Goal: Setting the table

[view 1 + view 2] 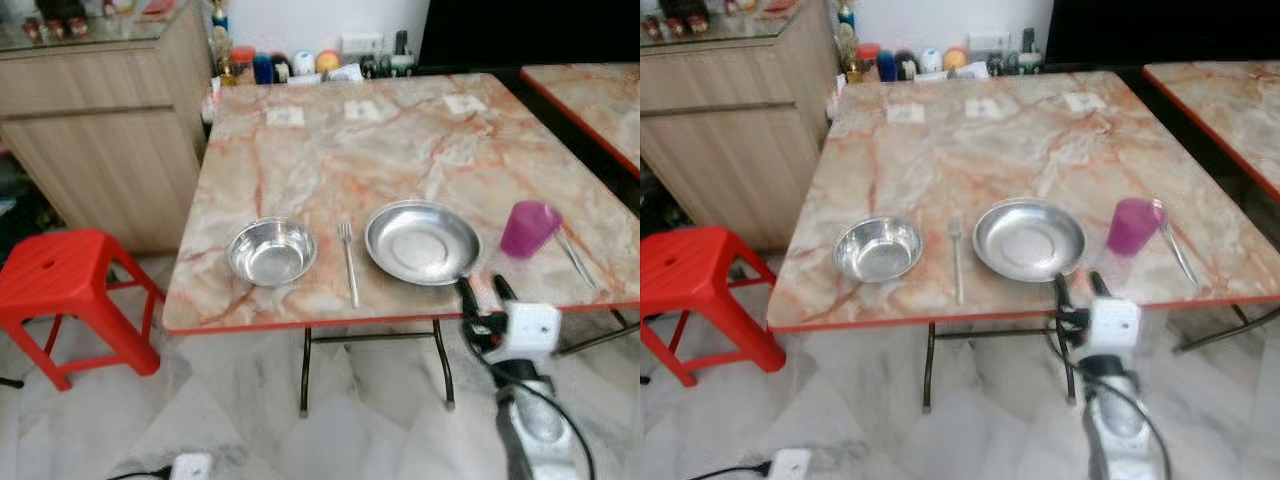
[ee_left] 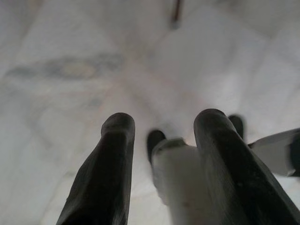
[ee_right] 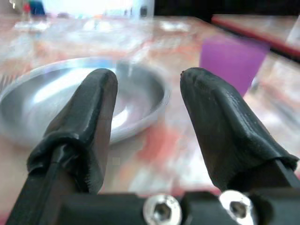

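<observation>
Reaching over table edge (image 1: 300, 325), right hand (image 1: 487, 290) parted, empty

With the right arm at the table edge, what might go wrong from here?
1. The open right end effector sits right by the plate, so a forward push might shove it instead of gripping.
2. The purple cup stands close by; a sideways swing could tip it.
3. The spoon lies near the table edge and might be knocked off.

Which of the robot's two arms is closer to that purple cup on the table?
Right. The right tool is at the table's near edge, between the plate and the purple cup, fingers open. The left tool hangs low, pointing at the floor.
</observation>
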`<state>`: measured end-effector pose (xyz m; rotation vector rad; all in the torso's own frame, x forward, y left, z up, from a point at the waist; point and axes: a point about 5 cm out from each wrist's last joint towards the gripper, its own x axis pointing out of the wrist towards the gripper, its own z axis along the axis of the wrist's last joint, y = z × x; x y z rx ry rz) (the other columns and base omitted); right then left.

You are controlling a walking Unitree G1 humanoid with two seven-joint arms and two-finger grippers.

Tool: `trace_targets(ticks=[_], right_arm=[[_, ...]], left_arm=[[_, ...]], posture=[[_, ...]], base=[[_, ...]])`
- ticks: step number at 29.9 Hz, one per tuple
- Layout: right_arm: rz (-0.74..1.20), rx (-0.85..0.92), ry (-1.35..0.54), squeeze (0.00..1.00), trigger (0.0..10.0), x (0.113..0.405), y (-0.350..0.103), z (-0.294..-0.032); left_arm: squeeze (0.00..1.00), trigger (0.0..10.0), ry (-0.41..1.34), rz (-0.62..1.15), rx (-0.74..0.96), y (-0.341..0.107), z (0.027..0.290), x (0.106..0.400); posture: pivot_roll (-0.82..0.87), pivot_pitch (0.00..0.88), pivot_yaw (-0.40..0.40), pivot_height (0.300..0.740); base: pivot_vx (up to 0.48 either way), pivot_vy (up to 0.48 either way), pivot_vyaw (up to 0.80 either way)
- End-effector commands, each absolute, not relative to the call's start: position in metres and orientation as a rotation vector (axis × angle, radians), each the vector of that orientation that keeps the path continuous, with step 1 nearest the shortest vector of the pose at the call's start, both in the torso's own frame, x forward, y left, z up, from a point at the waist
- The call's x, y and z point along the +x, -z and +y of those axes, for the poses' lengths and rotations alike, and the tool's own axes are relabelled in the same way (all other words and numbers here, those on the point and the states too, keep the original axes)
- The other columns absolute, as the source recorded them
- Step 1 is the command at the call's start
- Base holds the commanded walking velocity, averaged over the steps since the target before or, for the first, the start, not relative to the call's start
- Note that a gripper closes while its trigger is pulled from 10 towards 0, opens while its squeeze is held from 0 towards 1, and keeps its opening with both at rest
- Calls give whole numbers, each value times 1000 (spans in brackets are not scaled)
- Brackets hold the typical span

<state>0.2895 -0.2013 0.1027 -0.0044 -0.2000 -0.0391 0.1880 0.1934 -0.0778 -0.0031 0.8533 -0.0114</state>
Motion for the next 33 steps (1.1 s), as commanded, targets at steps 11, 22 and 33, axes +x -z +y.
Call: trace_targets(ticks=[11,22,33], right_arm=[[-223,212,167,1000,10000,289,-115,-214],[-38,487,230,0,10000,309,-101,-223],[102,527,290,0,10000,328,-94,-233]], left_arm=[[0,10000,-15,880,18,80,204,180],[0,10000,-7,885,21,81,203,178],[0,10000,-6,888,27,81,204,178]], posture=[[-53,120,-25,740],[-47,108,-22,740],[-39,117,-17,740]], base=[[0,0,0],[0,0,0],[0,0,0]])
